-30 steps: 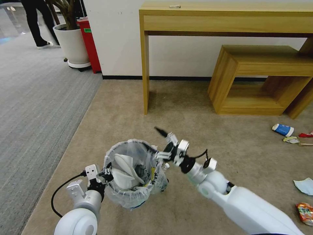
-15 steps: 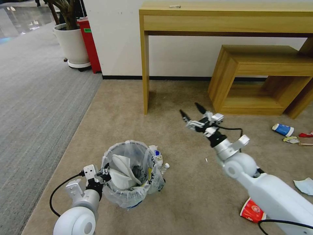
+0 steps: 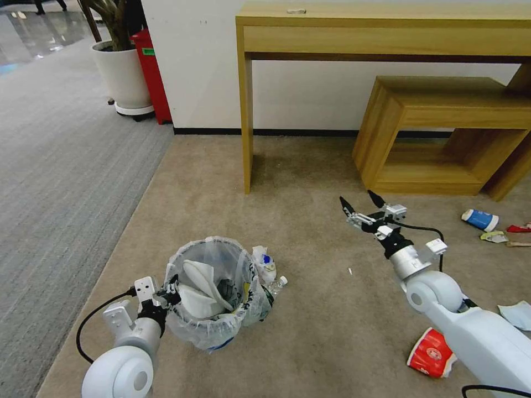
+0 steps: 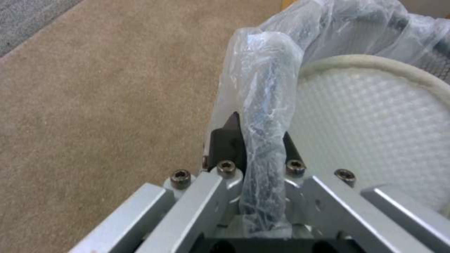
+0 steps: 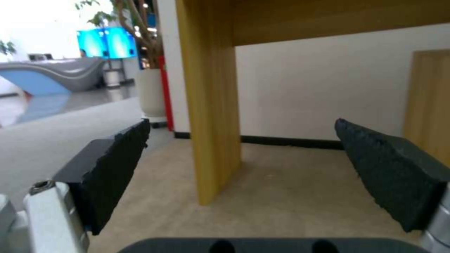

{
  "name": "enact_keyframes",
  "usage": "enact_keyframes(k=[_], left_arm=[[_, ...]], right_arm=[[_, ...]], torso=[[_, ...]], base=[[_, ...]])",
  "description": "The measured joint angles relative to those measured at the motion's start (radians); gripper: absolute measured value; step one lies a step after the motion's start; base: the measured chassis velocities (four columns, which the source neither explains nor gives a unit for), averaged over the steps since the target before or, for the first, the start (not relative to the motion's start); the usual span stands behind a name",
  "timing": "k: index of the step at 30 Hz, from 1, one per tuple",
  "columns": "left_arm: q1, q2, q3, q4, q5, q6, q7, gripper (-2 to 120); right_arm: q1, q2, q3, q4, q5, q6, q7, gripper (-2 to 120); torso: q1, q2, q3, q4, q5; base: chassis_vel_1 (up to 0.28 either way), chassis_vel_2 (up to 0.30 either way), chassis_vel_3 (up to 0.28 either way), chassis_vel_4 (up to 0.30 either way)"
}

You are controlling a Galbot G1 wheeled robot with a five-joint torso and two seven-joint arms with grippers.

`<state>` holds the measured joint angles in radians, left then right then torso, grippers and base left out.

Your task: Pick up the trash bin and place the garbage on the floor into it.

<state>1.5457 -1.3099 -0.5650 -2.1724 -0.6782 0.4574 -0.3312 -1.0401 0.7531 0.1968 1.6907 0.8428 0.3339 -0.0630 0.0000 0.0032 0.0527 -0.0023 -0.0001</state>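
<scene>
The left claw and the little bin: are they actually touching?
Touching. The left wrist view shows the left gripper clamped on the trash bin at its bag-wrapped rim.

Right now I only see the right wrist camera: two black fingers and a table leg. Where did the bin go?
Observer: The trash bin stands over on the robot's left side, on the beige carpet.
Operator: Is anybody holding it?
Observer: Yes, the left gripper has its fingers shut on the bag-covered rim.
Operator: Is there stuff inside?
Observer: White slippers are lying in it.
Operator: What can I grab next?
Observer: A blue-white cup lies on its side on the carpet, to the right of your open right gripper.
</scene>
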Motion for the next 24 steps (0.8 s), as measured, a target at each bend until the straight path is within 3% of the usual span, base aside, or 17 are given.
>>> enact_keyframes(k=[9,15,24], left_arm=[[-0.001,0.021,-0.018,-0.011,-0.025,0.003,-0.003,2],[0.028,0.062,-0.060,-0.031,-0.038,0.006,-0.009,2],[0.031,0.097,-0.120,-0.044,-0.055,-0.004,-0.013,2]], right_arm=[[-0.073,0.005,0.074,0.018,-0.045,0.010,0.006,100],[-0.130,0.004,0.138,0.022,-0.065,0.011,0.014,93],[-0.179,0.018,0.206,0.015,-0.084,0.011,0.029,93]], torso=[[0.000,0.000,0.000,0.0000,0.0001],[0.000,0.000,0.000,0.0000,0.0001],[0.000,0.000,0.000,0.0000,0.0000]], base=[[0.000,0.000,0.000,0.000],[0.000,0.000,0.000,0.000],[0.000,0.000,0.000,0.000]])
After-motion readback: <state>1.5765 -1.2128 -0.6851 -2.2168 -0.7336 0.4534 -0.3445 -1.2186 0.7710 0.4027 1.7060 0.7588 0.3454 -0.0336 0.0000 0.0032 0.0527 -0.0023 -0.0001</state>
